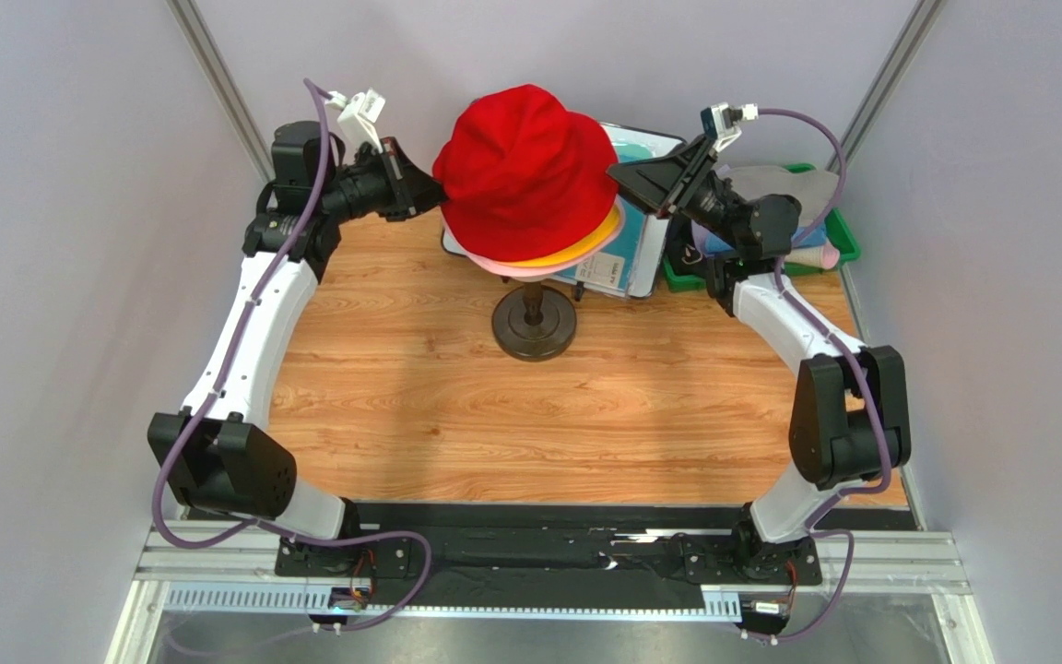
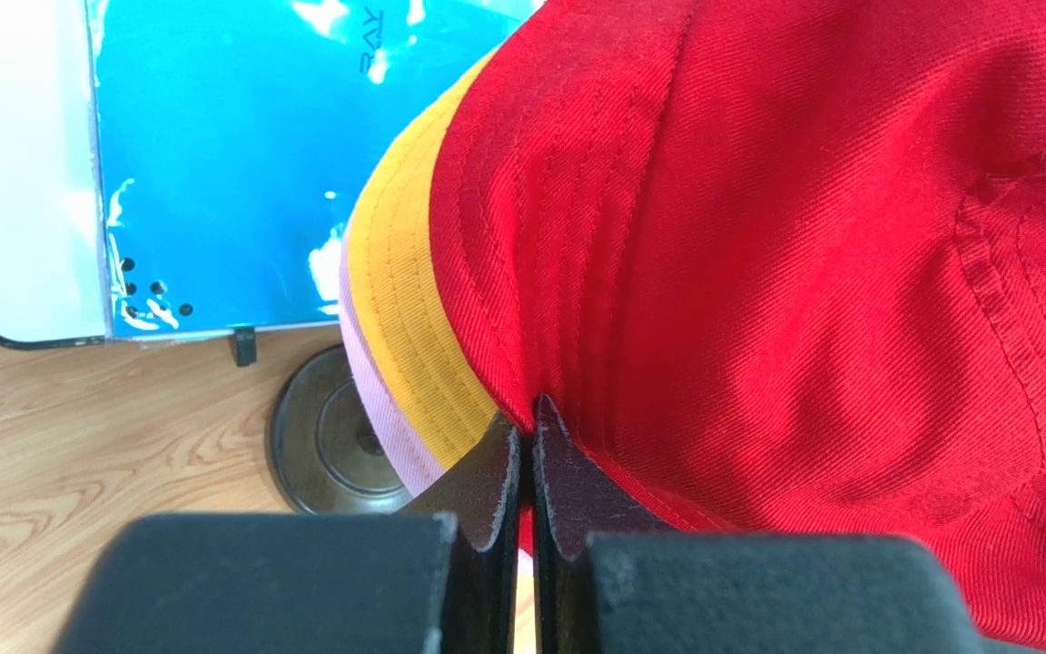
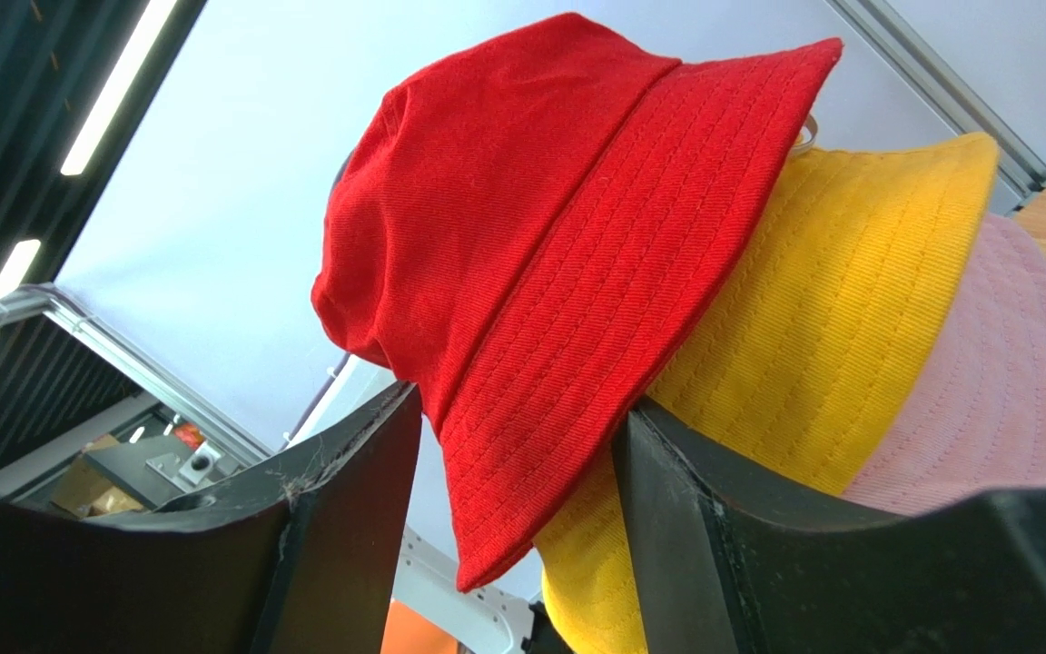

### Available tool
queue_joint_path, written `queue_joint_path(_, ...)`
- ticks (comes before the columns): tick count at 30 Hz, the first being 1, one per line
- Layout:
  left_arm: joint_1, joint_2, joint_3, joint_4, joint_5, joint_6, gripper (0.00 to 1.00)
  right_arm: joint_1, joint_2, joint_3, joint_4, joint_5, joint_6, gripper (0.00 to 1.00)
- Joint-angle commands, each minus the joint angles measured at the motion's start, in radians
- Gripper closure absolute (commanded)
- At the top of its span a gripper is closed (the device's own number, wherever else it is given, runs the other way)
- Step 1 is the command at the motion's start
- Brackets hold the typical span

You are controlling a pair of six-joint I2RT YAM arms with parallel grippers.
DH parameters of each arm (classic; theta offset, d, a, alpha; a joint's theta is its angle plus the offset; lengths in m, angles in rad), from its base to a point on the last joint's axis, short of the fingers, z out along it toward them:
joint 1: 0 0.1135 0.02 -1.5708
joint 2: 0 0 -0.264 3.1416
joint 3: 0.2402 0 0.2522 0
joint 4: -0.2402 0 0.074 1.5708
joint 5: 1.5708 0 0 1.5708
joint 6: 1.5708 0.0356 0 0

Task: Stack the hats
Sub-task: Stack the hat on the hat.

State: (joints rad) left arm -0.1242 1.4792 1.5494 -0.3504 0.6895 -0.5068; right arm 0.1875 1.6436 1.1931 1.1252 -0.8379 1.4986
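Observation:
A red hat (image 1: pixel 523 166) tops a stack, over an orange-yellow hat (image 1: pixel 585 252) and a pink hat (image 1: pixel 551 267), all on a stand with a dark round base (image 1: pixel 534 321). My left gripper (image 1: pixel 433 194) is at the stack's left side, shut on the red hat's brim (image 2: pixel 788 245), its tips pinched together (image 2: pixel 533 423) beside the orange-yellow brim (image 2: pixel 413 300). On the stack's right, my right gripper (image 1: pixel 630 177) is open. The red brim (image 3: pixel 542 232) hangs between its fingers (image 3: pixel 518 409) with a gap on one side. The orange-yellow hat (image 3: pixel 815 314) and the pink hat (image 3: pixel 992 395) lie against its other finger.
A flat teal sheet with a white frame (image 1: pixel 634 256) lies behind the stand. A green bin (image 1: pixel 839 235) at the back right holds more cloth, pale grey (image 1: pixel 772 180) and blue (image 1: pixel 717 246). Grey walls close in on both sides.

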Motion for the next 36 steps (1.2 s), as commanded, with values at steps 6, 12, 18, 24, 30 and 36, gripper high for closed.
queue_joint_path(6,-0.011,-0.054,-0.038,0.004,0.004,0.027,1.00,0.049,0.025,0.034,0.131,0.062,0.080,0.62)
queue_joint_path(12,-0.011,-0.066,-0.054,0.014,0.010,0.019,1.00,0.050,0.019,0.022,0.024,0.063,0.025,1.00)
queue_joint_path(18,-0.011,-0.077,-0.068,0.013,-0.010,0.024,1.00,0.047,-0.010,-0.065,0.002,0.128,-0.040,1.00)
queue_joint_path(24,-0.011,-0.071,-0.074,-0.005,-0.031,0.028,1.00,0.024,-0.174,-0.197,-0.283,0.272,-0.259,1.00)
queue_joint_path(30,-0.011,-0.069,-0.083,0.002,-0.024,0.021,1.00,0.024,-0.203,-0.172,-0.550,0.312,-0.405,1.00)
queue_joint_path(36,-0.011,-0.071,-0.087,0.010,-0.016,0.014,1.00,0.026,-0.160,-0.168,-0.659,0.329,-0.454,1.00)
